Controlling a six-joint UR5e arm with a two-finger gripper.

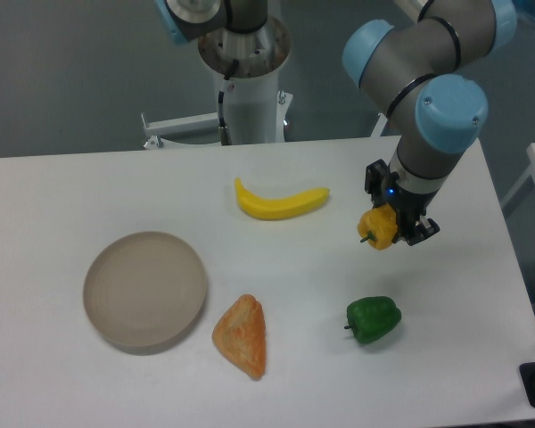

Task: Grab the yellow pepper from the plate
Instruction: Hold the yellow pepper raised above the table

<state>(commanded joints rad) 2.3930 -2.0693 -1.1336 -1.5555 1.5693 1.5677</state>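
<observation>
Hand (388, 228) pinching lobed glossy yellow pepper (377, 228) above table, round matte beige plate (144, 289) well apart

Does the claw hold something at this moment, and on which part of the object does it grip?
Yes. The claw holds the yellow pepper by its lobed body, stem pointing left, lifted above the table far from the plate.
</observation>
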